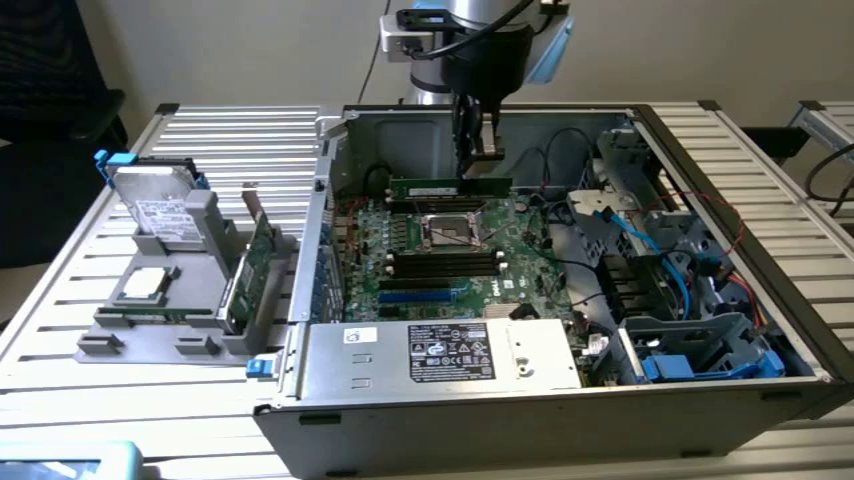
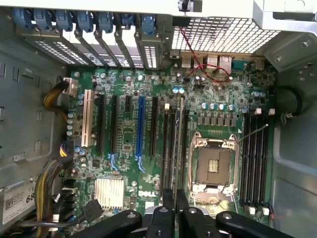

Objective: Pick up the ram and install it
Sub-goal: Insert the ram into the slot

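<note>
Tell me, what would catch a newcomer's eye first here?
The open computer case dominates the table, its green motherboard laid bare. Above the board, the jaws of the robot arm are shut on the ram, a slim green stick. At the exterior view's left, a grey tray holds a hard drive.

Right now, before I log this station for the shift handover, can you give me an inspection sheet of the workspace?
Surface: slatted metal table, carrying an open grey computer case.
Job's things: slim green ram stick held above the green motherboard; its black memory slots look unfilled.
Clutter: grey parts holder with a silver hard drive, a silver square chip and a broad green expansion card.
Grippers: black gripper shut on the ram stick's top edge.
Cables: blue and black cables inside the case, at the exterior view's right.
Surroundings: pale wall behind.
</note>
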